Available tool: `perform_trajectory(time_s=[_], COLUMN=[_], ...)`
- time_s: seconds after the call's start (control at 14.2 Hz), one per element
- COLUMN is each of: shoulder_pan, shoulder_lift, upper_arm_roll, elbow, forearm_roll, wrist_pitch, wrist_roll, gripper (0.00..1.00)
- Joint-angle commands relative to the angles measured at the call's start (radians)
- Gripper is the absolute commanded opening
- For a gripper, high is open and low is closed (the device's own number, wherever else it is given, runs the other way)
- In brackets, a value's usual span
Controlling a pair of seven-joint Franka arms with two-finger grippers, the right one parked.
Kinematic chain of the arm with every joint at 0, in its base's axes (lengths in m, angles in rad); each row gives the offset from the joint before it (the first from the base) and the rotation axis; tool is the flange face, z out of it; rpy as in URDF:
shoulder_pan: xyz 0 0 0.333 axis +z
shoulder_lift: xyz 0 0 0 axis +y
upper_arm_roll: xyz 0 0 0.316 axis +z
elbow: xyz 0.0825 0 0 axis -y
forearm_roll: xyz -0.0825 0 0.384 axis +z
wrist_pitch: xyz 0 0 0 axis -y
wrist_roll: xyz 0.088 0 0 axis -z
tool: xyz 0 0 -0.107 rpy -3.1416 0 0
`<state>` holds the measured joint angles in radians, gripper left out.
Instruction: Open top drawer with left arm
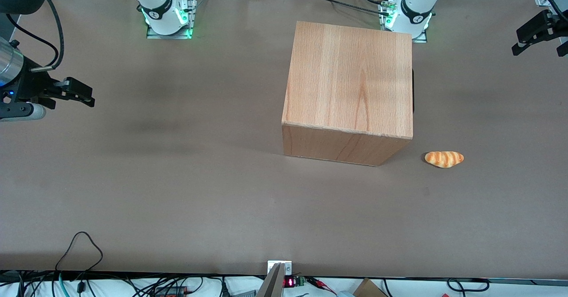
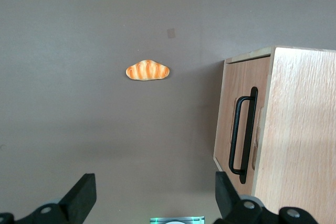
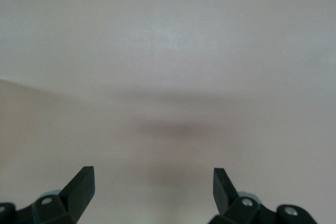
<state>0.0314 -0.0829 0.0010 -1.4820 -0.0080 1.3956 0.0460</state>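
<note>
Front view: closed drawer [image 1: 412, 90] facing the working arm's end, only a dark edge showing past the cabinet [image 1: 350, 77]. Gripper [image 1: 517, 44] well apart, at table's edge. Wrist view: flush light-wood front [image 2: 239, 119], black bar handle [image 2: 242, 132]; fingers [image 2: 79, 198] spread wide, holding nothing.

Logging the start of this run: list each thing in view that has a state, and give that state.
top drawer: shut, front flush with the cabinet, black bar handle untouched.
gripper: open, holding nothing, hovering above the table at the working arm's end.
bread roll: lying on the table beside the cabinet, apart from it.
</note>
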Motion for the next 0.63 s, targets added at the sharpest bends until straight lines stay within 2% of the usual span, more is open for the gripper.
perform_trajectory(time_s=[0.0, 0.56], shoulder_pan=[-0.01, -0.011], shoulder_lift=[0.002, 0.028], upper_arm_roll=[0.004, 0.004], elbow=[0.006, 0.008], forearm_roll=[0.017, 0.01], wrist_pitch=[-0.01, -0.012], wrist_roll=[-0.003, -0.009], gripper=[1.0, 1.0])
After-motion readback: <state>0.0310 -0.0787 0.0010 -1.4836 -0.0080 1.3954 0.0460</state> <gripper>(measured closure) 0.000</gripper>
